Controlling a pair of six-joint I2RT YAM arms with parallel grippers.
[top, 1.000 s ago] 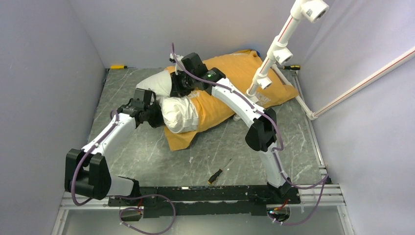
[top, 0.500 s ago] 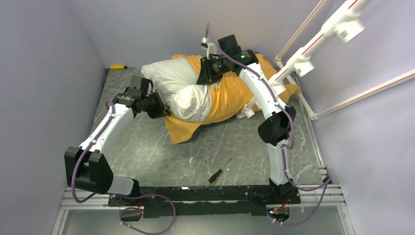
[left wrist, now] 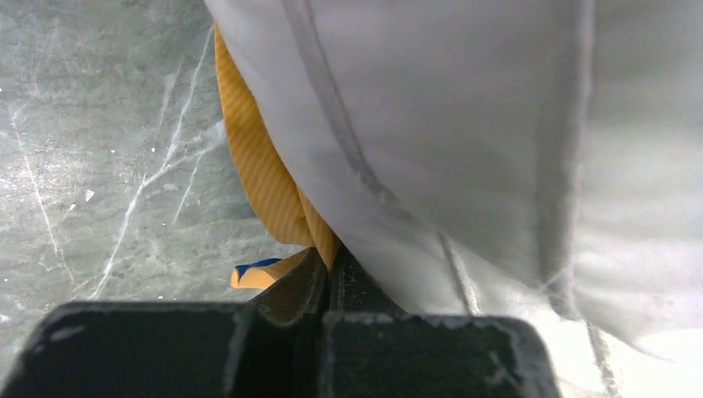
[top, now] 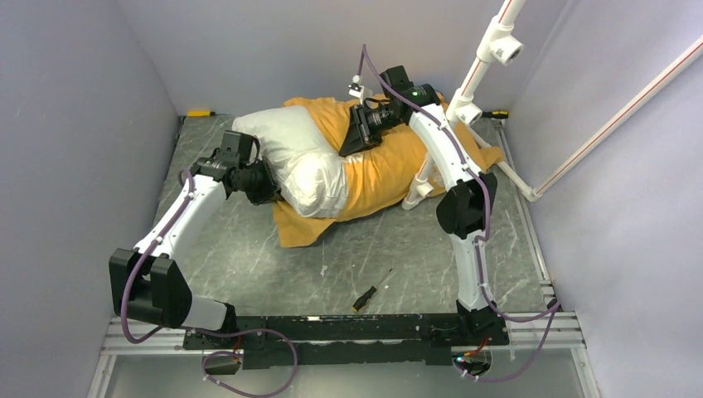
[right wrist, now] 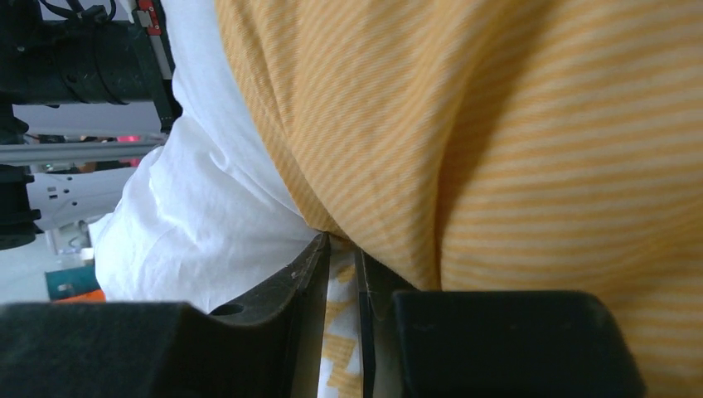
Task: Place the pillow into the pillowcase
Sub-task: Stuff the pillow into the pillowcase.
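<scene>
The left claw is pressed together on the orange hem of the pillowcase, low against the pillow, whose white end bulges out of the case's opening on the desk. The right claw sits on top of the case by that opening, its fingers nearly together, pinching a fold of the fabric. Only the left wrist view shows a blue bit of the case's other face. Only the right wrist view shows the patterned cloth caught between the fingers.
</scene>
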